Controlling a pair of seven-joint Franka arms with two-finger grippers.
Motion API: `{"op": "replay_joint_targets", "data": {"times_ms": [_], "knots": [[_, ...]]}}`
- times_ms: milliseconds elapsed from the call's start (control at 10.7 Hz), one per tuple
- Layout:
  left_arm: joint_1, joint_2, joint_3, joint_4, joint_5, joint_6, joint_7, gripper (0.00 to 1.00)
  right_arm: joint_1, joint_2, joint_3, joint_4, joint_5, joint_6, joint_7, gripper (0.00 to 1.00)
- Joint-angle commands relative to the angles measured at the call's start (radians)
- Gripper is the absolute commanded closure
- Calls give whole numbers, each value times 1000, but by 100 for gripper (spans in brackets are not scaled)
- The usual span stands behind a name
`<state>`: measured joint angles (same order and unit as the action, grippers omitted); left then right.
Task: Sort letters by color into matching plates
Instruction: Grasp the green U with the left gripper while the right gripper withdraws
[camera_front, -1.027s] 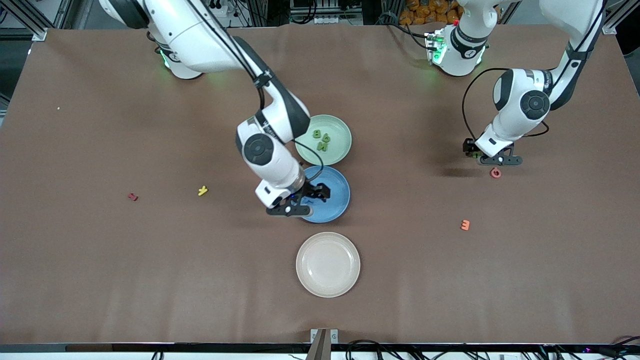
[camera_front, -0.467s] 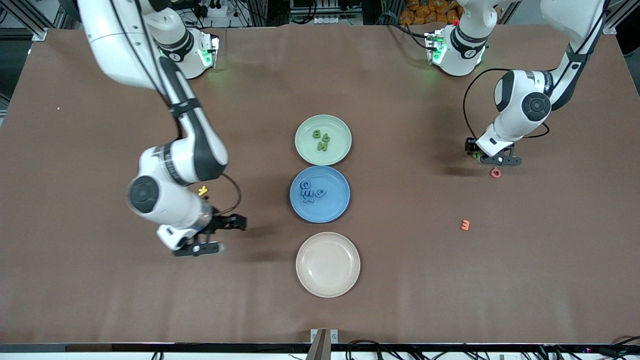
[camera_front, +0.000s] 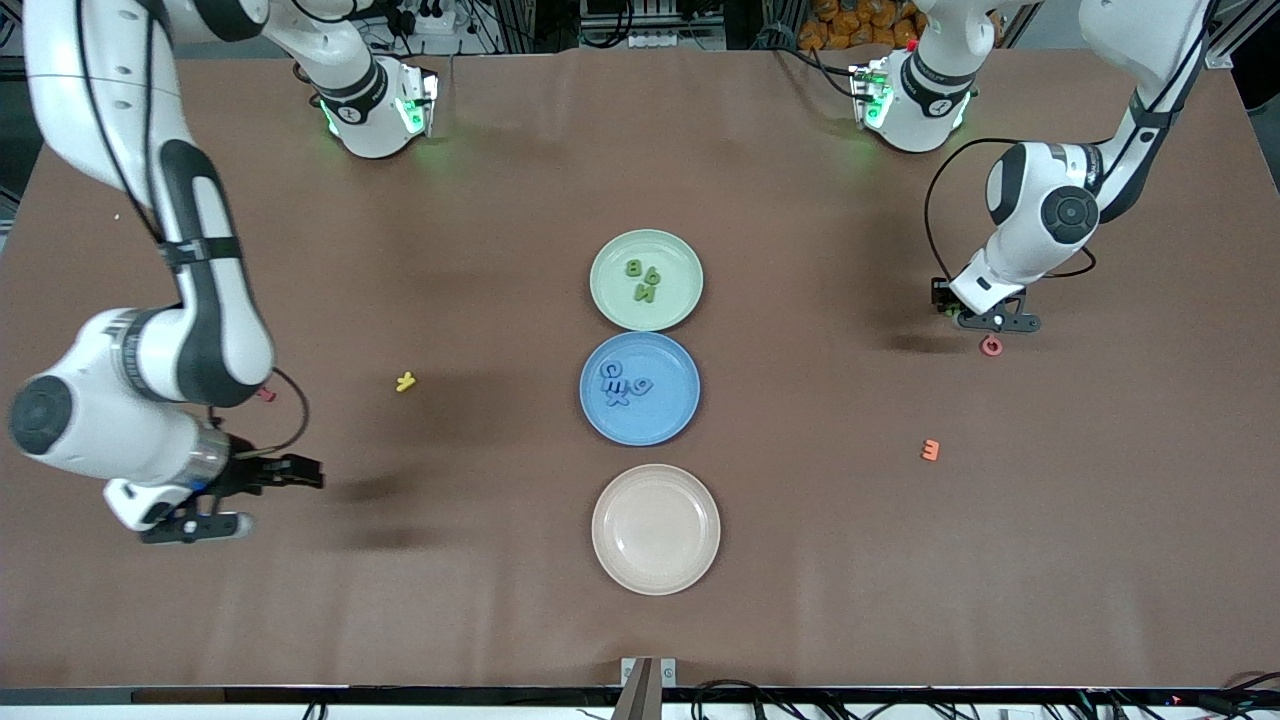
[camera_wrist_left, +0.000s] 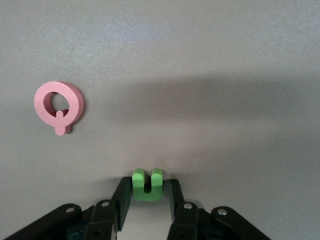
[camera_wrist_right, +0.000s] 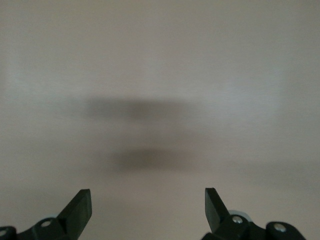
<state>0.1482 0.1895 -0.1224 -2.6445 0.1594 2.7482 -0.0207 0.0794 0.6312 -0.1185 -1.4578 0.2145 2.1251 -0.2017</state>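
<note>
I count four blue letters (camera_front: 624, 381) in the blue plate (camera_front: 675, 418) and three green in the green plate (camera_front: 680, 300); my left gripper (camera_wrist_left: 147, 196) fingers are closing on the last green letter (camera_wrist_left: 147, 184) on the bench (camera_front: 850, 560) beside the pink piece (camera_wrist_left: 59, 106), right gripper (camera_wrist_right: 148, 206) waits spread wide over bare bench

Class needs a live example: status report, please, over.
Left gripper closing on green letter, pink letter beside it. Right gripper open over bare table. Nothing blocking.
</note>
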Motion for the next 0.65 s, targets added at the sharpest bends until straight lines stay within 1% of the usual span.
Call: {"op": "replay_joint_targets", "data": {"times_ms": [0, 93, 187, 373, 467, 560], "knots": [[-7, 16, 6, 9, -29, 16, 34, 100, -75, -53, -3, -22, -45, -48, -96, 0], [-9, 13, 6, 18, -29, 15, 30, 100, -76, -74, -21, -24, -73, -85, -88, 0], [-10, 8, 3, 30, -28, 13, 30, 100, -75, -103, -44, -33, -96, -156, -87, 0], [-30, 1, -6, 63, -29, 7, 27, 100, -75, -219, -47, -109, -141, -265, -82, 0], [-56, -1, -8, 79, -29, 5, 18, 100, -72, -278, -47, -117, -170, -359, -64, 0], [-73, 1, -26, 101, -31, 2, -26, 100, -70, -330, -46, -110, -193, -458, -27, 0]]}}
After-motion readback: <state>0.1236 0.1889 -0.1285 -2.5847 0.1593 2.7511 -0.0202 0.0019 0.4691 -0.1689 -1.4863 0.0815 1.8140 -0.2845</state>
